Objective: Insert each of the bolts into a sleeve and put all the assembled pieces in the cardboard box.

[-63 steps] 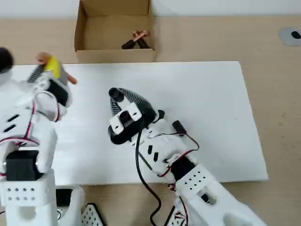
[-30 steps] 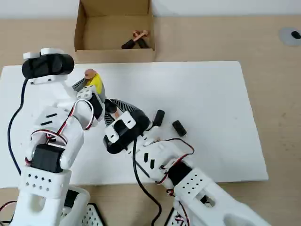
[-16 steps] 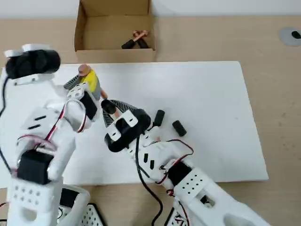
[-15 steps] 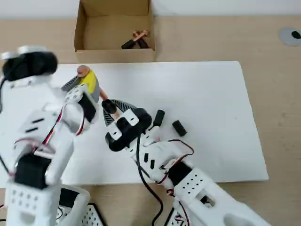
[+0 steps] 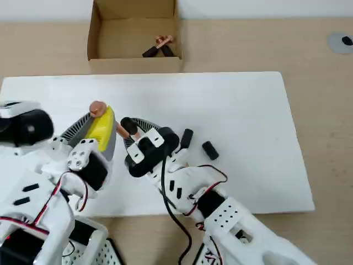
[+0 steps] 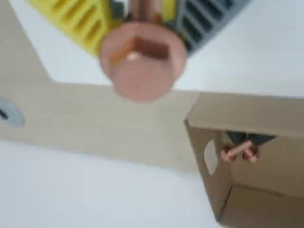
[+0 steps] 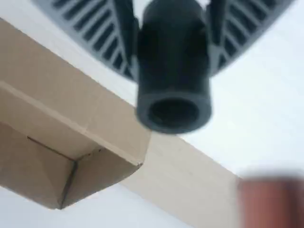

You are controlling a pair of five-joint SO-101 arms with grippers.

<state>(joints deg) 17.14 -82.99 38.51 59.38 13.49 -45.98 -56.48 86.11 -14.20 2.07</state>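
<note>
Left of centre, your left gripper [image 5: 102, 118] grips a copper-coloured bolt [image 5: 98, 107], your right gripper [image 5: 132, 130] a black cylindrical sleeve [image 5: 128, 126], unjoined. The brown cardboard box [image 5: 135, 65], upper left, apparently holds finished pieces [image 5: 160, 47].

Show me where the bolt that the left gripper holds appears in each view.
High view: bolt in the left gripper, shaft angled toward the sleeve in the right gripper.
Left wrist view: bolt head-on between the fingers.
Right wrist view: copper patch beside the sleeve, likely the bolt.
Shared landmark: cardboard box.
</note>
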